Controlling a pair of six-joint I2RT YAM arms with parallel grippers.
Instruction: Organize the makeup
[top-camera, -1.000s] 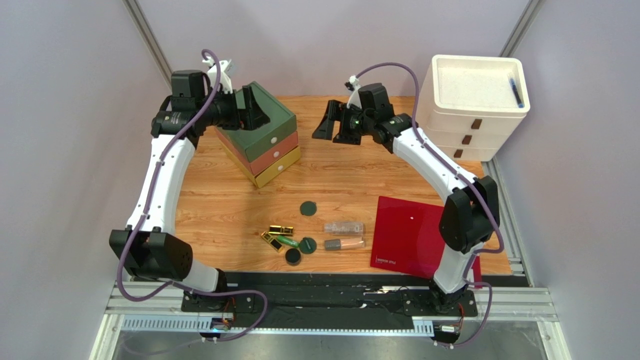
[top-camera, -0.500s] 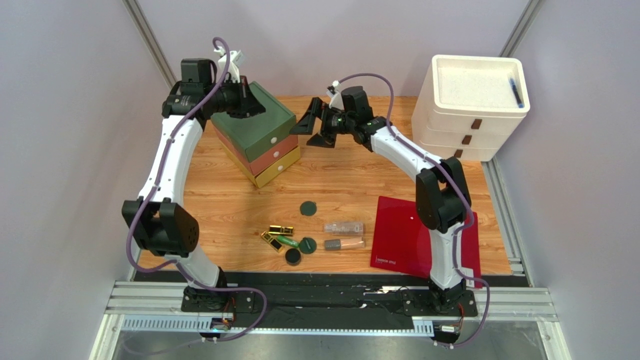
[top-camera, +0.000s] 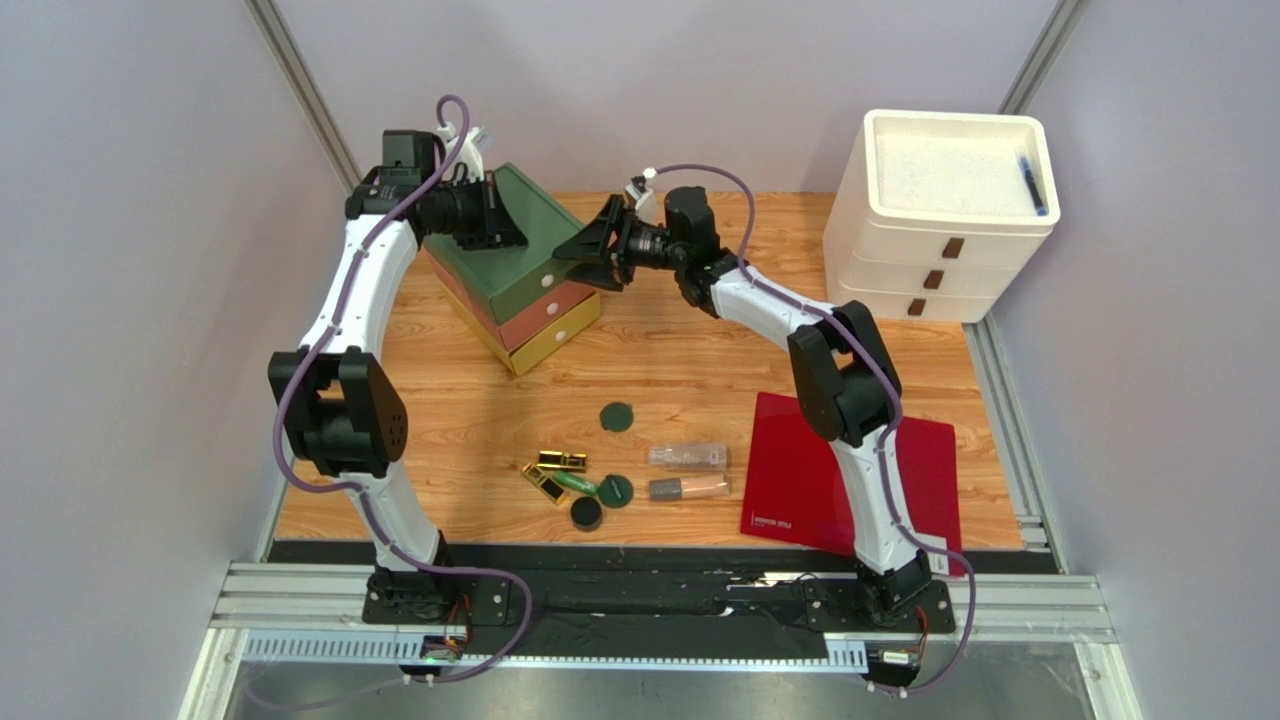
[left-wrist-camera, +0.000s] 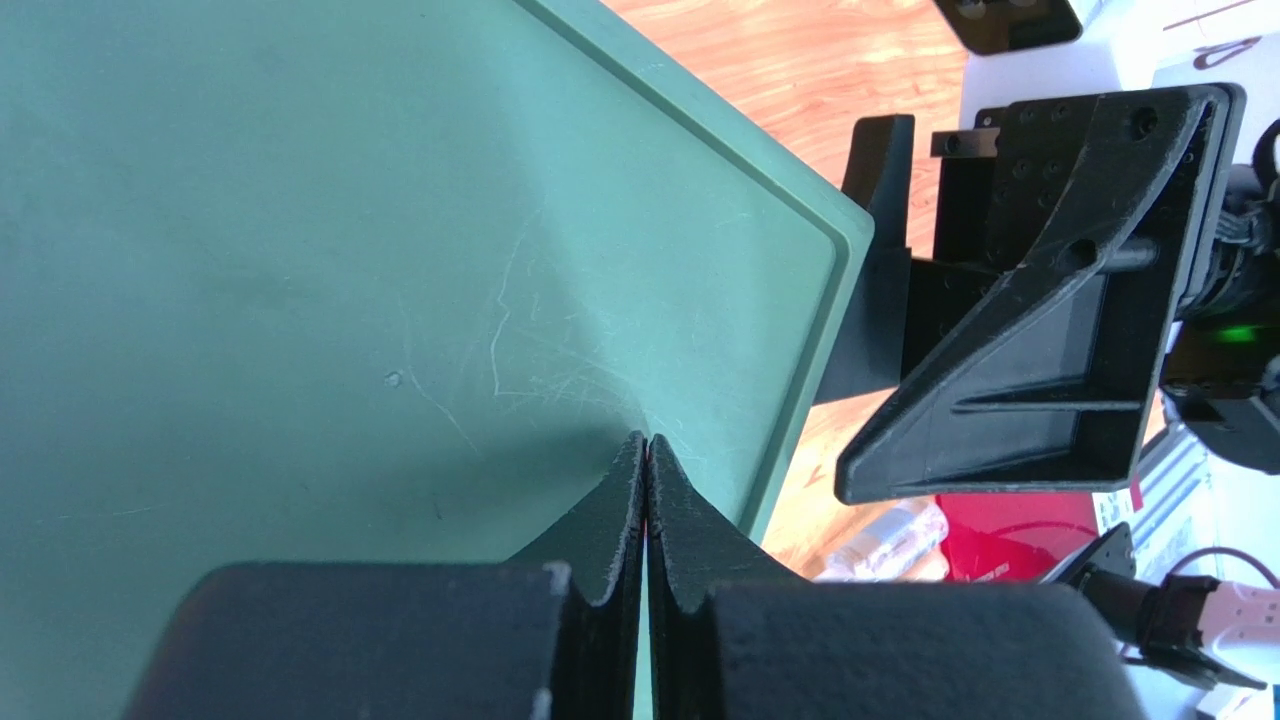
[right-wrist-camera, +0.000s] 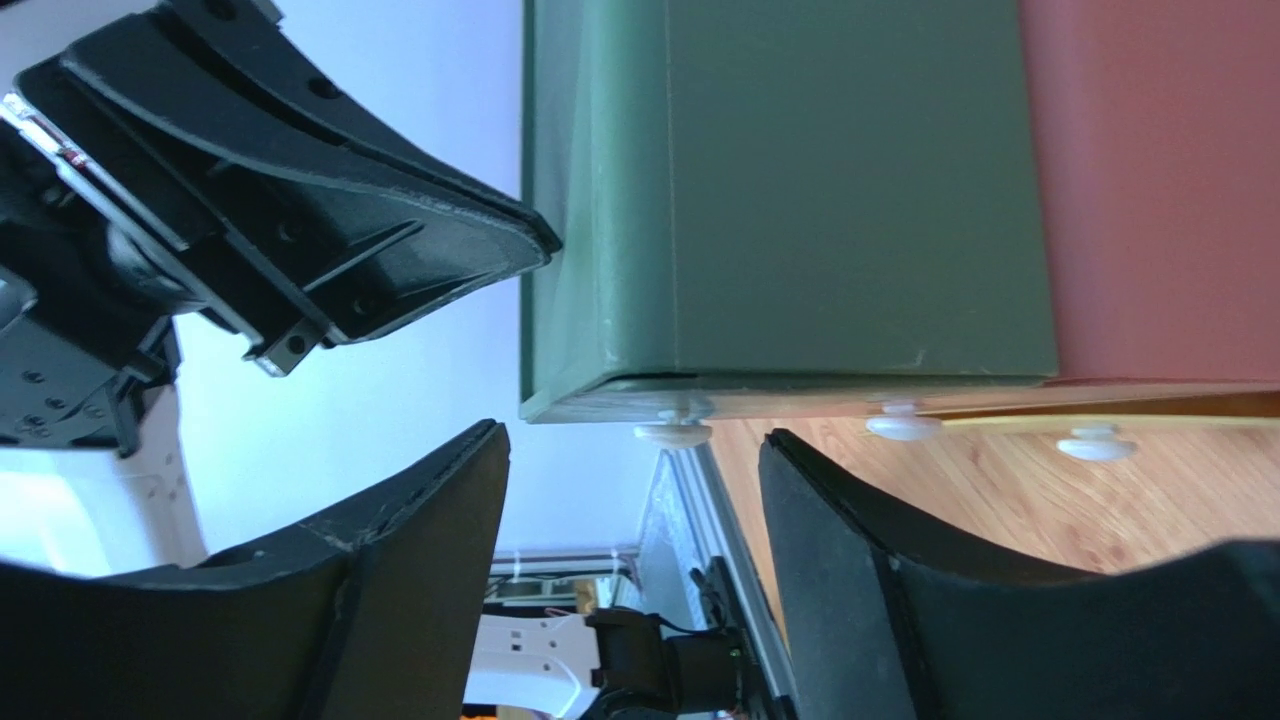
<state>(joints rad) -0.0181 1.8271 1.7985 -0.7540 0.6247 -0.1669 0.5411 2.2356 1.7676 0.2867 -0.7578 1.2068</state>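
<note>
The makeup lies at the table's near middle: a dark green compact (top-camera: 615, 416), two more compacts (top-camera: 615, 488) (top-camera: 586, 513), gold lipstick tubes (top-camera: 564, 458), a green tube (top-camera: 571, 483) and two clear lip-gloss tubes (top-camera: 687, 455) (top-camera: 688, 488). Both arms are far from it, at the stacked drawer box (top-camera: 519, 278). My left gripper (top-camera: 501, 225) (left-wrist-camera: 645, 444) is shut and empty, its tips on the box's green top (left-wrist-camera: 301, 270). My right gripper (top-camera: 583, 252) (right-wrist-camera: 634, 438) stands open at the green top drawer's front (right-wrist-camera: 781, 195), with that drawer's white knob (right-wrist-camera: 673, 432) between its fingertips, not pinched.
The box has green, red-brown (right-wrist-camera: 1157, 195) and yellow (top-camera: 559, 338) drawers, each with a white knob. A flat red sheet (top-camera: 849, 480) lies front right. A white three-drawer unit (top-camera: 939, 210) stands back right, with a small dark item in its top tray. Grey walls close in on both sides.
My left gripper has shut and shifted onto the box's green top. My right arm has swung left from the table's middle to the top drawer's front, its jaws narrowing.
</note>
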